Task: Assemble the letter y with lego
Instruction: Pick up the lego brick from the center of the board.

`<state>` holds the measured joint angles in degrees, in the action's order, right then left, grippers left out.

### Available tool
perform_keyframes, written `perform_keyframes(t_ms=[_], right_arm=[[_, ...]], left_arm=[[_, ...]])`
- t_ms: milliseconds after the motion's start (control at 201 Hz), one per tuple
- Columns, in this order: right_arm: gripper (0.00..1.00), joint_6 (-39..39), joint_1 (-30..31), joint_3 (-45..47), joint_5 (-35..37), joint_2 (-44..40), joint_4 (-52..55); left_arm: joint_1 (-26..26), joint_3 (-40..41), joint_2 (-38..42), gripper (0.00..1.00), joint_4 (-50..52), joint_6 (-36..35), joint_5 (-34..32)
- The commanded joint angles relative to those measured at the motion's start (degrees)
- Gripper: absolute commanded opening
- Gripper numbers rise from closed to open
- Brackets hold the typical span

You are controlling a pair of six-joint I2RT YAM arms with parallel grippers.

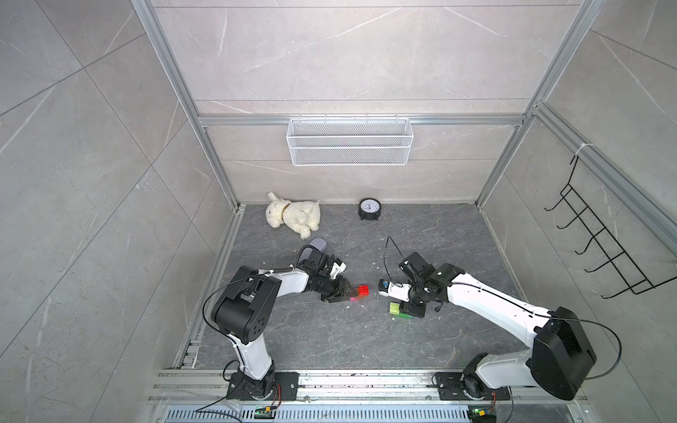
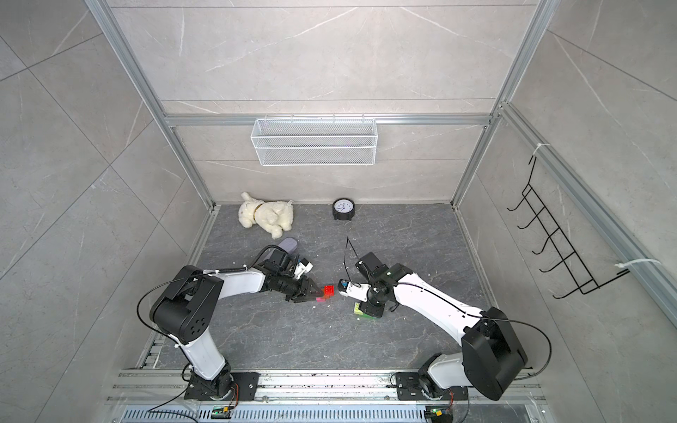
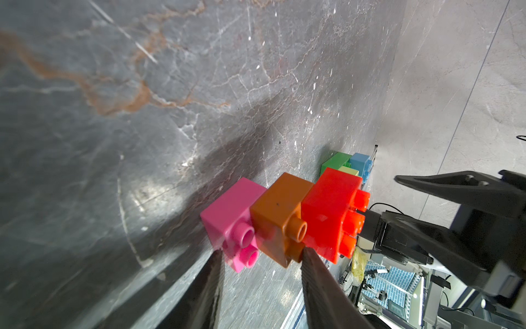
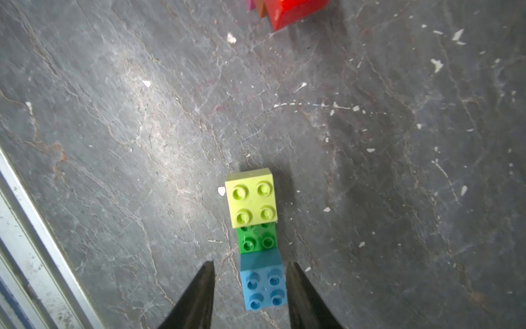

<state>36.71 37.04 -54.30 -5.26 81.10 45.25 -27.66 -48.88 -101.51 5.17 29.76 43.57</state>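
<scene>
Top-down, calling the back wall (image 1: 348,55) 12 o'clock: the left gripper (image 3: 262,253) is clenched across a little stem (image 1: 362,292) of three bricks stuck in a row — pink brick (image 3: 230,208), orange brick (image 3: 280,205), red brick (image 3: 330,205). One fingertip is on the pink side and the other on the orange. The stem is about mid-table (image 1: 329,337), and I honestly can't tell if it's resting on the surface or just off it. At roughly 4 o'clock from it, near but not touching, is the other chunk. That's a longer green brick (image 4: 257,240) flat on the table with a yellow-green brick (image 4: 252,199) on one end and a blue brick (image 4: 263,287) on the other, green studs showing between them. The right gripper (image 4: 250,263) is over that one, jaws parted with the blue brick between them — one finger right at the brick, the other with a visible gap, so not clamped. The clock (image 1: 369,209) is at 12 o'clock from the stem. The plush dog (image 1: 293,218) is at about 11, with a lilac case (image 1: 318,243) nearer on the same line, partly hidden by the left arm (image 1: 289,284).
</scene>
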Motion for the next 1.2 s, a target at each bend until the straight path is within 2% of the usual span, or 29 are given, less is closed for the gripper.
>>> perform_keyframes(t_ms=[0, 299, 722, 1194], right_arm=[[0.44, 2.8, 1.3, 0.2, 1.8, 2.8, 1.2], [0.45, 1.1, 2.0, -0.2, 6.9, 6.5, -1.2], [0.45, 0.9, 1.9, -2.4, 6.2, 11.7, 0.2], [0.39, 0.9, 2.0, -2.6, 5.5, 14.3, -0.2]], left_arm=[[-0.1, 2.2, -1.0, 0.47, 4.7, -1.4, -7.6], [-0.1, 2.0, -0.7, 0.47, 5.1, -1.9, -7.6], [-0.1, 1.3, -1.4, 0.47, 5.8, -2.4, -7.8], [-0.1, 1.2, -2.4, 0.47, 5.8, -2.0, -7.7]])
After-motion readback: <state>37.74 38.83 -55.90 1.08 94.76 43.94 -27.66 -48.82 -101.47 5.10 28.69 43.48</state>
